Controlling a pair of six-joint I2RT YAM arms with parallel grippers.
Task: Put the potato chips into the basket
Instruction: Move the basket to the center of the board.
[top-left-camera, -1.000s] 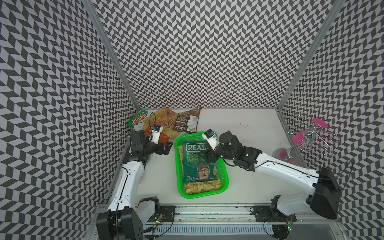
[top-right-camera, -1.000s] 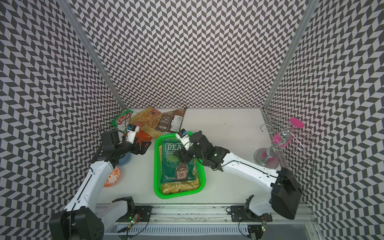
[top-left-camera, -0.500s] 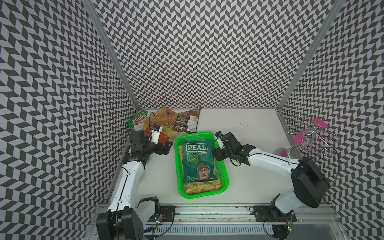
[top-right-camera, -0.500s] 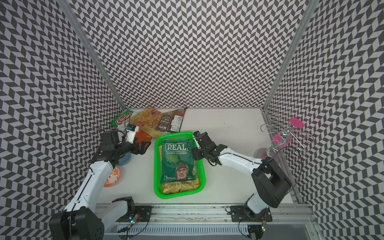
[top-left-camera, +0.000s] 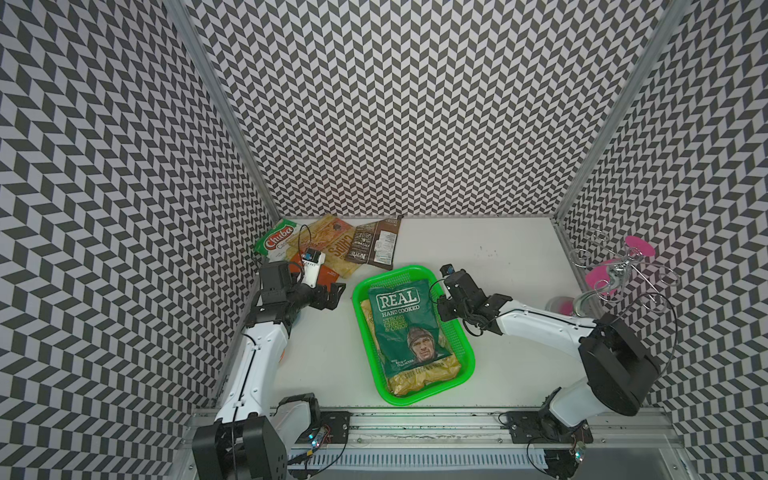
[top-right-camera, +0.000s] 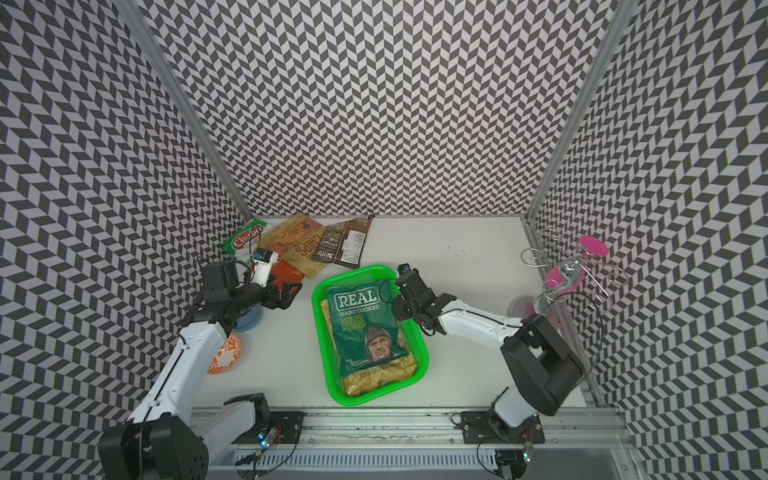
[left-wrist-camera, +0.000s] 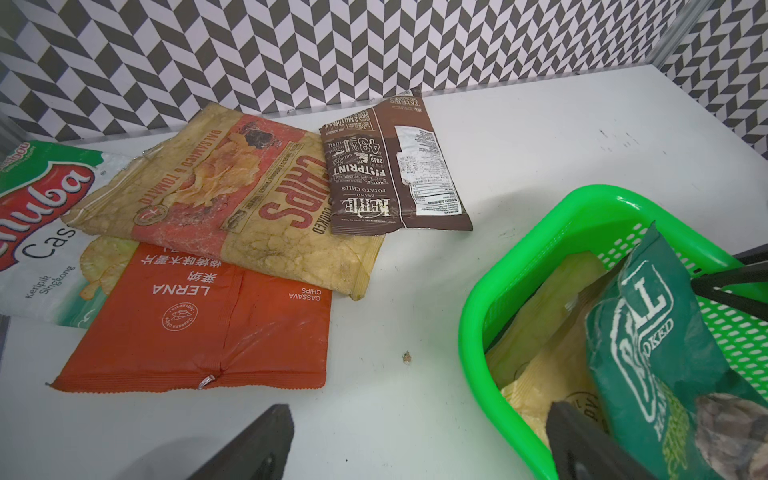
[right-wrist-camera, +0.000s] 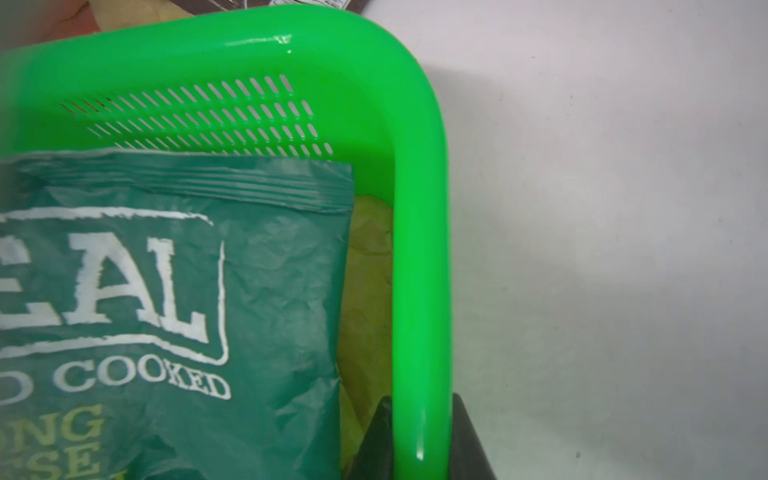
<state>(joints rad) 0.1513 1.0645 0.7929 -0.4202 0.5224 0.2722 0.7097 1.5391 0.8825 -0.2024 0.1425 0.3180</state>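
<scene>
The green basket (top-left-camera: 409, 400) sits mid-table holding a dark green REAL bag (top-left-camera: 405, 328) on top of a tan bag (top-left-camera: 424, 372). My right gripper (top-left-camera: 444, 307) is at the basket's right rim, near its far corner. In the right wrist view it (right-wrist-camera: 422, 415) is shut on the rim (right-wrist-camera: 419, 249), one finger (right-wrist-camera: 380, 436) inside and one outside. More potato chips lie at the back left: a Chuba bag (left-wrist-camera: 37, 216), a tan CHIPS bag (left-wrist-camera: 232, 199), a brown Kettle bag (left-wrist-camera: 395, 174) and an orange bag (left-wrist-camera: 199, 332). My left gripper (left-wrist-camera: 419, 415) hangs open and empty between the orange bag and the basket (left-wrist-camera: 498, 282).
A pink wire stand (top-left-camera: 619, 270) is at the right wall. An orange-and-white dish (top-right-camera: 224, 353) and a blue dish (top-right-camera: 251, 322) lie under my left arm by the left wall. Patterned walls close in three sides.
My right gripper has drawn back from over the REAL bag to the basket's right rim and closed on it. The left arm has not moved.
</scene>
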